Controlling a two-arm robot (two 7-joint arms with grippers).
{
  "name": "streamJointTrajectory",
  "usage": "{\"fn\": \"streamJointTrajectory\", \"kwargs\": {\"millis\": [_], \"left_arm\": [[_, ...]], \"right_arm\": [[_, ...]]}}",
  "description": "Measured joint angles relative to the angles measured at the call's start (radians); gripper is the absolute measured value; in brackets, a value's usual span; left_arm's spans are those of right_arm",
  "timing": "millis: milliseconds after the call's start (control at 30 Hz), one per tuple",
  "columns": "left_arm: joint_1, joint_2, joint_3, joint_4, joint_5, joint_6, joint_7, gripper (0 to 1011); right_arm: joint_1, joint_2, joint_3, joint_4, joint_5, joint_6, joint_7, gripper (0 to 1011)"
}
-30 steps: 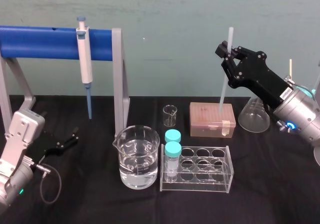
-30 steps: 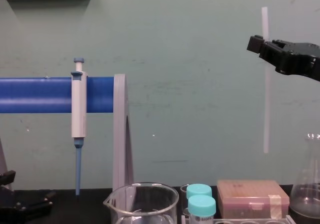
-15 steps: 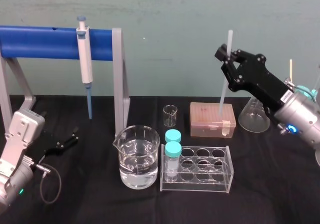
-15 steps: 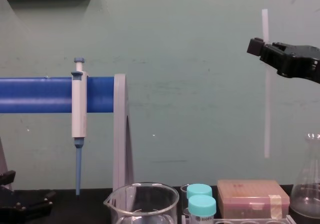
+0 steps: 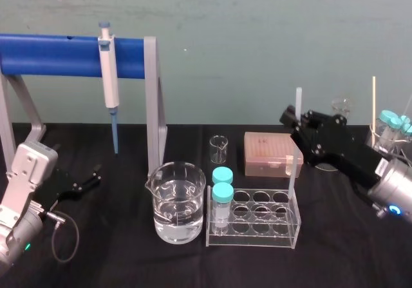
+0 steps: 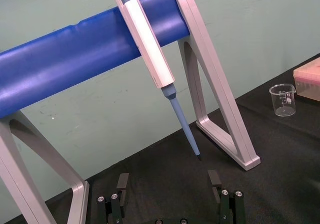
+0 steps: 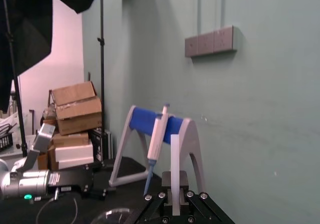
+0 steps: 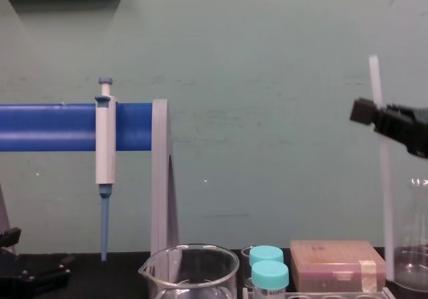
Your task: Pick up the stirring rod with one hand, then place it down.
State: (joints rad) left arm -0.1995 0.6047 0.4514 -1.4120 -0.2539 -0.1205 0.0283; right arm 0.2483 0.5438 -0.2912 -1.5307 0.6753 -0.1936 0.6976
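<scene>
While our right gripper [image 5: 295, 123] hangs above the black table [image 5: 129, 262], we see its fingers clamped on the stirring rod [image 5: 293, 169], gripping it in its upper third. The rod stands almost upright. Its lower end reaches down to the right end of the clear tube rack [image 5: 254, 241], in front of the pink tip box [image 5: 264, 153]; we cannot tell whether it touches the rack. Our left gripper [image 5: 85, 181] rests on the table near the blue stand [image 5: 64, 55], fingers spread apart and empty.
</scene>
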Motion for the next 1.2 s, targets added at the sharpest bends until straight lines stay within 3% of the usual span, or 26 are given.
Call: {"fn": "streamJointTrajectory", "kwargs": {"millis": [367,733,1200], "left_arm": [[0.000,0.000,0.000,0.000,0.000,0.000,0.000,1000],[0.000,0.000,0.000,0.000,0.000,0.000,0.000,1000],[0.000,0.000,0.000,0.000,0.000,0.000,0.000,1000]], "right_arm": [[-0.025,0.010,-0.016,0.036,0.003,0.007,-0.011,67],[0.002,-0.028,-0.032,0.119,-0.004,-0.067,0.028,67],[0.042,-0.075,-0.054,0.214,-0.011,-0.082,0.052,67]]}}
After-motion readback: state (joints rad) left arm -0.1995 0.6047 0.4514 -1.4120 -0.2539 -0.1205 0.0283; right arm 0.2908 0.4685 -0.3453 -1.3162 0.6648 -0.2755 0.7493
